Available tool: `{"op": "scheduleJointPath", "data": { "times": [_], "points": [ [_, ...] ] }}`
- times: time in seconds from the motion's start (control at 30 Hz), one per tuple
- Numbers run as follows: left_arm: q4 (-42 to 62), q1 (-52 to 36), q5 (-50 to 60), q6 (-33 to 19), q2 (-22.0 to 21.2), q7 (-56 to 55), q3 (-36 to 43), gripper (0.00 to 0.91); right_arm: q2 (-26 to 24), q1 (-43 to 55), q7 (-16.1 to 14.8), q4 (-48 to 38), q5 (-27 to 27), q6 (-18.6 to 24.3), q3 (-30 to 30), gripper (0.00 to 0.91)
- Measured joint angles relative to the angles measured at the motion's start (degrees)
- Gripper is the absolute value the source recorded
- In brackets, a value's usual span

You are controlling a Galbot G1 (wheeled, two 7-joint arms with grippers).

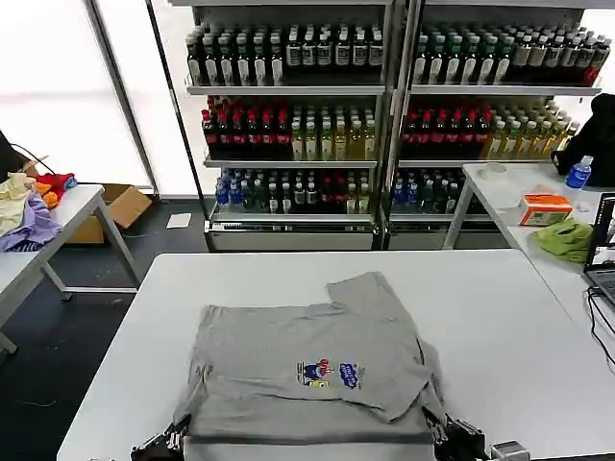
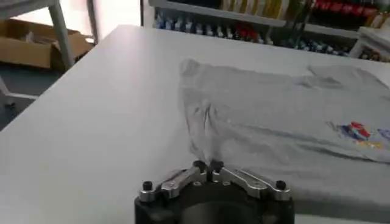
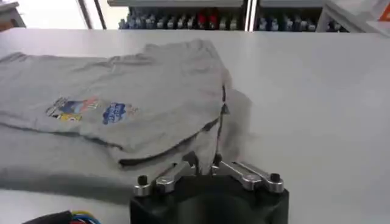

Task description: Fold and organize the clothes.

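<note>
We are standing at a white table (image 1: 500,327) in a room lined with shelves of bottled drinks (image 1: 288,115), and we look down across its top.

Nearest to us, at the near edge, our left gripper (image 2: 207,165) sits at the T-shirt's near-left corner. In the left wrist view its fingertips are right at the cloth's edge; we cannot tell for certain whether fabric is caught between them. Our right gripper (image 3: 204,162) sits at the near-right corner in the same manner, fingertips at the hem, and again whether there is a pinch on the cloth is not clear to us.

Between the two grippers lies the light grey T-shirt (image 1: 307,375), spread on the near half of the table and partly folded: a flap of fabric lies over the body, with one sleeve reaching toward the far side. The small multicoloured chest print (image 1: 329,375) faces up near the middle of the garment.

Farther off to our left, a side table (image 1: 72,216) carries a heap of purple, yellow and red garments (image 1: 29,206), with a cardboard box (image 1: 120,206) on the floor beyond it. To our right, another table (image 1: 500,192) holds an olive-green cloth (image 1: 565,238), an orange box (image 1: 545,207) and a water bottle (image 1: 578,173).
</note>
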Motion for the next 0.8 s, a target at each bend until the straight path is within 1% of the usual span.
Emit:
{"op": "scheduleJointPath", "data": {
  "times": [0.2,0.4,0.6,0.8],
  "points": [
    [-0.59,-0.58,-3.81,0.59,1.49,0.70,-5.09,0.907,-0.45,4.34,-1.04,-1.41,2.42,1.10,2.25,0.907],
    [2.22,-5.77,-8.33,0.91,5.45,1.78,-8.31,0.907,-1.88,14.64,-3.25,-7.19,4.38,2.02,1.22,0.907],
    [8.38,-13.20,-10.81,1.09,11.06,4.20,-7.35,0.907,-3.17,27.76,-6.41,-16.43,5.32,2.22,-3.43,0.907],
    [15.94,-22.36,-11.48,1.19,16.13,7.84,-2.92,0.907,-3.31,41.73,-10.93,-27.41,5.55,2.11,-11.08,0.907]
  ]
}}
